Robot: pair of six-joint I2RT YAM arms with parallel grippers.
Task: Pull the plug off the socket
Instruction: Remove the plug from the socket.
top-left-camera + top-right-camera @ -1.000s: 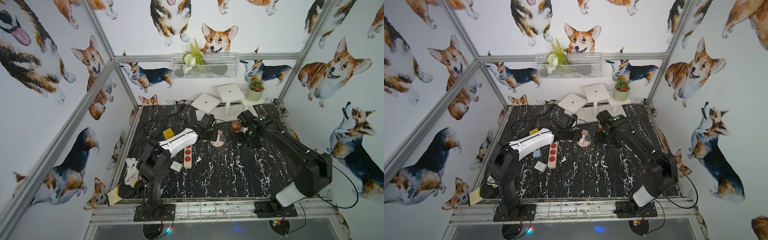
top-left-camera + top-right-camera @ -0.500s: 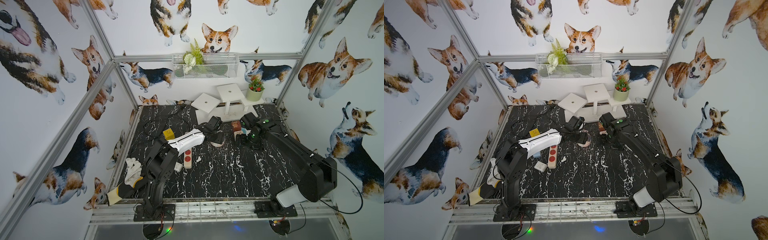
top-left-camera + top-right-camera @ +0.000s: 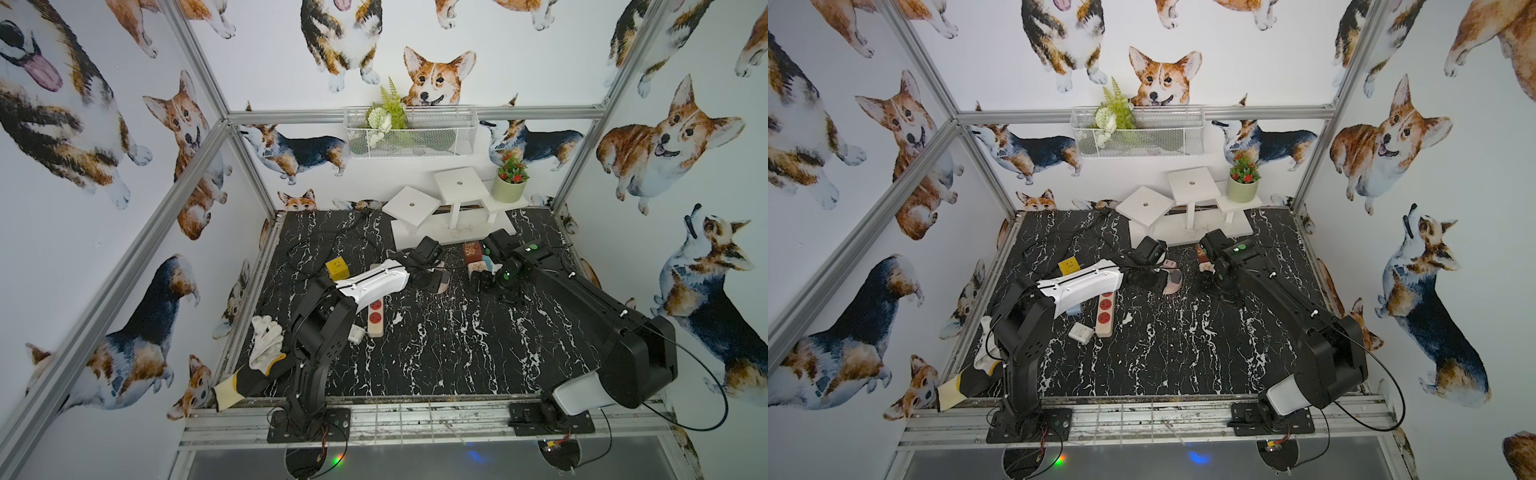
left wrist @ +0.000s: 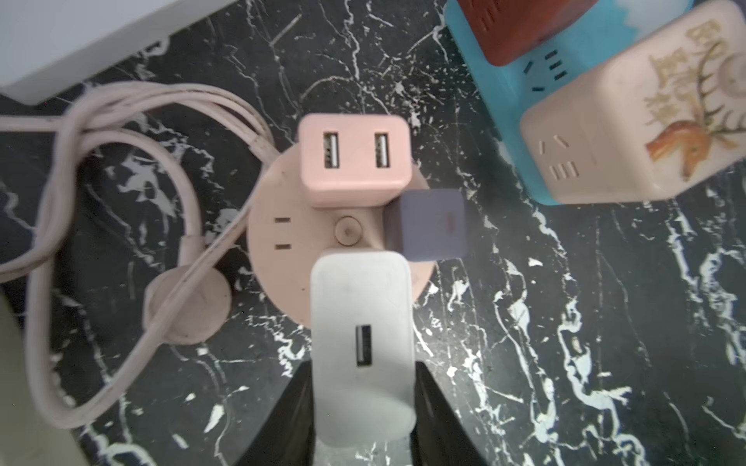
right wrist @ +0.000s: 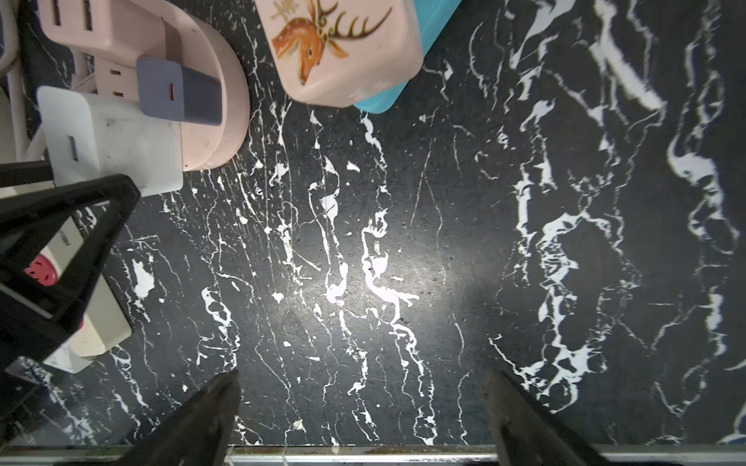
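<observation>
Ok so the left fingers (image 4: 286,423) are clamped tight on the white plug (image 4: 363,322), one on each flank. That plug sits at the rim of the round pink socket (image 4: 266,274), and I honestly can't tell if its pins are seated or not. In both top views the socket lies near the middle of the table (image 3: 457,353), a touch toward 12 o'clock, and the left arm reaches it from about 8 o'clock. A pink two-port charger (image 4: 355,159) and a small purple cube charger (image 4: 430,226) are plugged into the same socket. The right fingers (image 5: 206,419) are spread wide over bare table at the socket's 3 o'clock.
</observation>
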